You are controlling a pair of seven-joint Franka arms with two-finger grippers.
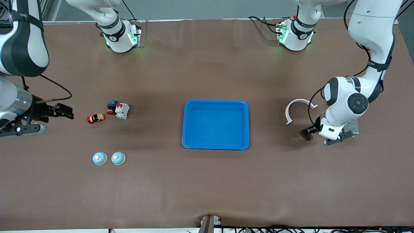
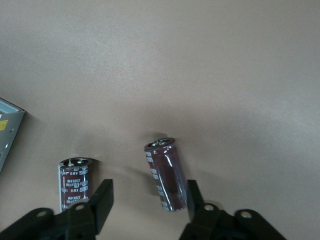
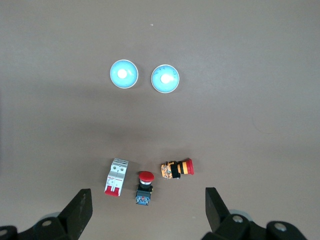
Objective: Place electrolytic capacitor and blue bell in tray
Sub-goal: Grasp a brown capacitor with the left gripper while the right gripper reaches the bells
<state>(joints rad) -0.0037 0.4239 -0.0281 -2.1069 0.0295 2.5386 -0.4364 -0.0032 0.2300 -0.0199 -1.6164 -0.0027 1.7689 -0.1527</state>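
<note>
The tray (image 1: 215, 124) is lying empty mid-bench in the front view, so nothing is placed yet. Two blue bells (image 1: 99, 158) (image 1: 118, 158) are sitting nearer the camera toward the right arm's end. The left pincer (image 1: 306, 133) is working low at its own end.

Left wrist view: its jaws are standing half-spread around a capacitor (image 2: 166, 173), which is leaning, cap tilted away from the jaws. A second capacitor (image 2: 75, 183) is standing just outside.

Right wrist view: the right pincer (image 3: 148, 206) is hanging spread wide, waiting.

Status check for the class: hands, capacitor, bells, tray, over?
Left hand astride tilted capacitor, grip unconfirmed. Right hand open above switches. Bells on table; tray empty.
</note>
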